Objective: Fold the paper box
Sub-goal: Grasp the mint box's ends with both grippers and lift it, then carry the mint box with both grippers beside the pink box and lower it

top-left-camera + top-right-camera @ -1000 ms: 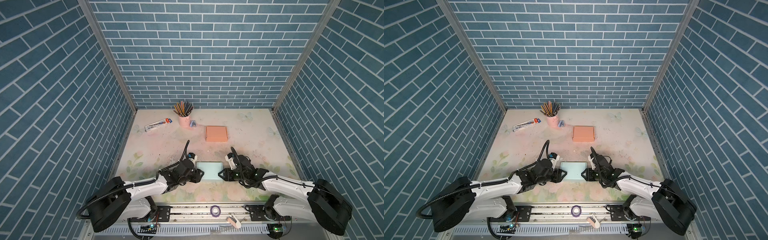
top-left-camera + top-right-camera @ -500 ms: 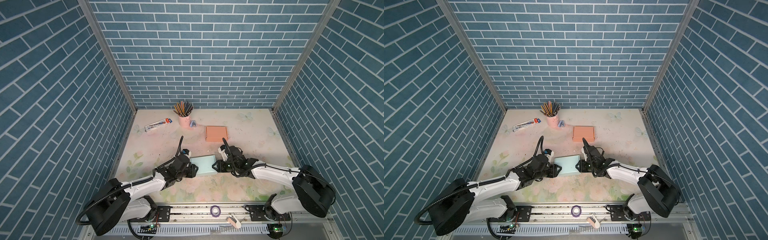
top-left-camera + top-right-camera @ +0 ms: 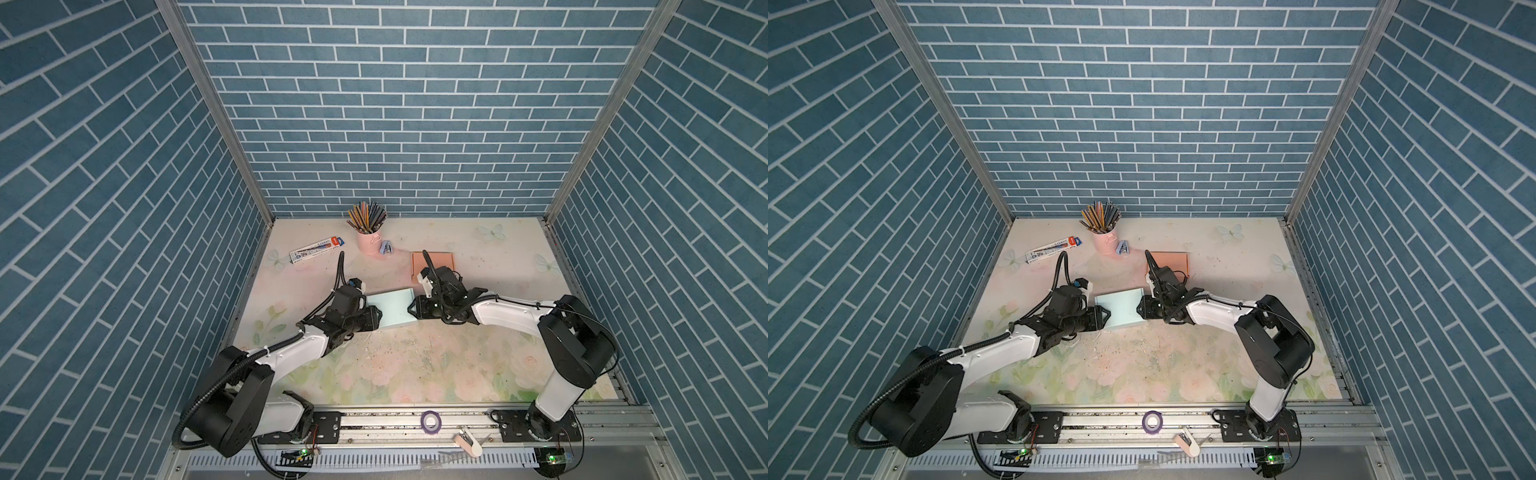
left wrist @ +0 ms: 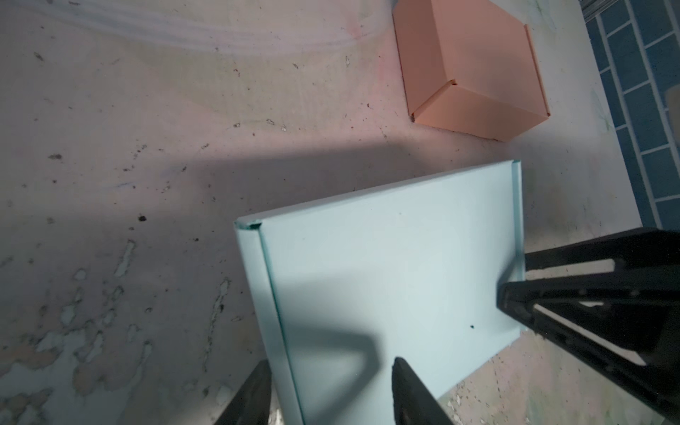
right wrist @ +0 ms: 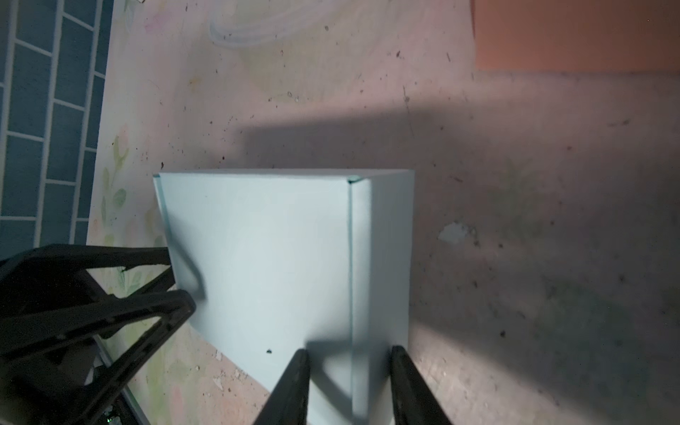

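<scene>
The light blue paper box (image 3: 390,308) (image 3: 1121,308) is folded shut, with its lid down, at the middle of the table. My left gripper (image 3: 376,318) (image 3: 1105,316) is shut on its left edge, and my right gripper (image 3: 411,307) (image 3: 1140,309) is shut on its right edge. In the left wrist view the left gripper (image 4: 327,362) has one finger over the box (image 4: 386,265) lid and one by its side wall. In the right wrist view the right gripper (image 5: 347,349) pinches the box (image 5: 265,250) at a corner fold.
A closed orange box (image 3: 432,266) (image 3: 1169,264) (image 4: 471,73) lies just behind the right gripper. A pink cup of pencils (image 3: 369,241), a small blue clip (image 3: 386,248) and a pen package (image 3: 316,250) stand at the back. A purple tape roll (image 3: 430,420) sits on the front rail.
Both arms have carried the blue box from near the table's front edge back toward the orange box. Both grips have stayed on the box's two ends.
</scene>
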You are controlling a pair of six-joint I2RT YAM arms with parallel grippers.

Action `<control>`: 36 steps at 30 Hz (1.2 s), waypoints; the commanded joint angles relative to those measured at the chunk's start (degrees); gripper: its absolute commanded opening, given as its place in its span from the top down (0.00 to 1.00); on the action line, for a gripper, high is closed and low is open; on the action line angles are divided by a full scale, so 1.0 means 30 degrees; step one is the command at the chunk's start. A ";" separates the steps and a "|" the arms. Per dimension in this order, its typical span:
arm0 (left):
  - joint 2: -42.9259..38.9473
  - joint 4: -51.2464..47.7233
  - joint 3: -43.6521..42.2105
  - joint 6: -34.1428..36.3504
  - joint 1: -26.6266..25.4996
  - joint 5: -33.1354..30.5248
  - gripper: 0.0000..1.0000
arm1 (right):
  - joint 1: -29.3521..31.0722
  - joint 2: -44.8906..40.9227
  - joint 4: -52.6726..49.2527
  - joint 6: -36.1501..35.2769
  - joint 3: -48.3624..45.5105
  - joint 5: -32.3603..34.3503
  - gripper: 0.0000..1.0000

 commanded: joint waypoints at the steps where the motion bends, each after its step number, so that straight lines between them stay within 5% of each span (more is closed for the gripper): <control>1: 0.0604 0.2147 0.1014 0.0596 0.0328 0.2982 0.47 | 0.0276 0.0922 0.1215 -0.0718 0.1835 -0.1834 0.63; 24: 0.6336 0.4937 0.5191 0.0386 0.4015 0.4982 0.48 | -0.0840 0.6855 0.0010 -0.0663 0.8904 -0.3017 0.63; 36: 0.8510 0.4263 0.7625 0.1005 0.4699 0.5338 0.48 | -0.0889 0.7853 -0.0240 -0.0663 1.0029 -0.3179 0.63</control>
